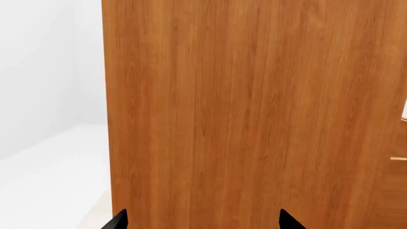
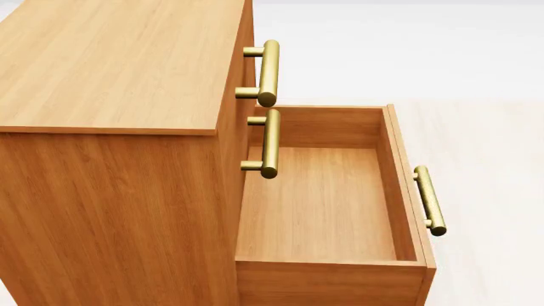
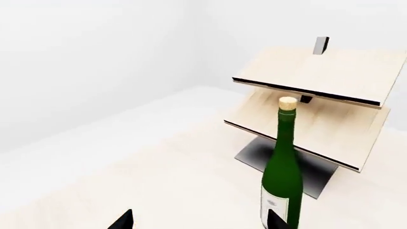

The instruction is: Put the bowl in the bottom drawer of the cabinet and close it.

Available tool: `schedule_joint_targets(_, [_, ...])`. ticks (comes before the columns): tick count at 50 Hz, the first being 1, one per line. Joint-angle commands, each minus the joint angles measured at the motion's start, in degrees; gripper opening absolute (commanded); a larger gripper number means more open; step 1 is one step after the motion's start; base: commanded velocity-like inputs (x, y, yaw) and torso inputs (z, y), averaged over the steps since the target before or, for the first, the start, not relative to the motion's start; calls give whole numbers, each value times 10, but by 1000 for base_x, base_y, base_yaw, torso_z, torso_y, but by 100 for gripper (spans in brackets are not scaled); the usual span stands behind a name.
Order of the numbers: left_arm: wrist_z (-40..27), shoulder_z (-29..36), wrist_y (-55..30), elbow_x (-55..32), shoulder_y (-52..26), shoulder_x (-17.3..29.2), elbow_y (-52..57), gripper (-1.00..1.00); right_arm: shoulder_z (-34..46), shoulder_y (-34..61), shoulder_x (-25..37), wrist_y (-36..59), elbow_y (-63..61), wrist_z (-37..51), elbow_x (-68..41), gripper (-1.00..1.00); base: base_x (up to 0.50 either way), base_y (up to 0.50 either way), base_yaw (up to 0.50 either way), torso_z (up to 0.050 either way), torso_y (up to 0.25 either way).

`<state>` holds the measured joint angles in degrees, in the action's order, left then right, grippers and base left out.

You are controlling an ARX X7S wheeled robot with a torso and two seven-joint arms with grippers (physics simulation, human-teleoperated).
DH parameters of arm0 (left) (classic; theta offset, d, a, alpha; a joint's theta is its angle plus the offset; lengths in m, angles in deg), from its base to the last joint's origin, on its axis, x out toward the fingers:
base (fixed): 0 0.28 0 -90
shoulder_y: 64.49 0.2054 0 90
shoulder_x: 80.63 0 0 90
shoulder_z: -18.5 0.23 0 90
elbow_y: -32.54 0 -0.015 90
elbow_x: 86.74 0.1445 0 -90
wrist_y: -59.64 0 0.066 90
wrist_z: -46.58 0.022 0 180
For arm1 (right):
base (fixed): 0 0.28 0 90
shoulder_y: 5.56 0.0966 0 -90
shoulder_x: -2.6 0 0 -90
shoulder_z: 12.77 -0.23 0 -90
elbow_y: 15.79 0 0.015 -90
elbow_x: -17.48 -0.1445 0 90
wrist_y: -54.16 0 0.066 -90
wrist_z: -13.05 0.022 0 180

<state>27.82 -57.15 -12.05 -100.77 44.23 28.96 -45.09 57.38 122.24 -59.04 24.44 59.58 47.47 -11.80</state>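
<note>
The bowl is out of view in all three views. In the head view the orange-brown cabinet (image 2: pixel 111 70) fills the left side. Its bottom drawer (image 2: pixel 319 204) is pulled far out, with nothing inside and its brass handle (image 2: pixel 429 200) on the front. The two upper drawers are shut. Neither gripper appears in the head view. My left gripper (image 1: pixel 202 220) is open, its black fingertips wide apart, close to a flat wood panel of the cabinet (image 1: pixel 254 109). My right gripper (image 3: pixel 200 220) is open and holds nothing, above a pale floor.
A green wine bottle (image 3: pixel 283 167) with a cork stands just beside one right fingertip. Behind it is a pale slanted wooden rack (image 3: pixel 318 95) on a dark base. The brass handles of the upper drawers (image 2: pixel 269 72) stick out over the open drawer's inner end.
</note>
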Motion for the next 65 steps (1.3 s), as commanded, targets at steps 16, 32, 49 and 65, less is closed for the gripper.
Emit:
schedule_joint_targets(16, [-6, 2, 0, -3, 3, 5, 6, 100, -68, -46, -1, -36, -8, 54, 37, 100, 0, 0, 0, 0, 0])
schedule_joint_targets(32, [-11, 4, -4, -2, 7, 8, 15, 100, -123, -68, -4, -36, -7, 93, 55, 100, 0, 0, 0, 0, 0])
schedule_joint_targets(49, [-17, 6, -10, -2, 9, 12, 26, 100, -161, -62, -9, 16, 17, 94, 28, 100, 0, 0, 0, 0, 0])
schedule_joint_targets(65, [-18, 8, -6, -1, 5, 12, 18, 100, -170, -54, -11, 73, 32, 96, 6, 100, 0, 0, 0, 0, 0])
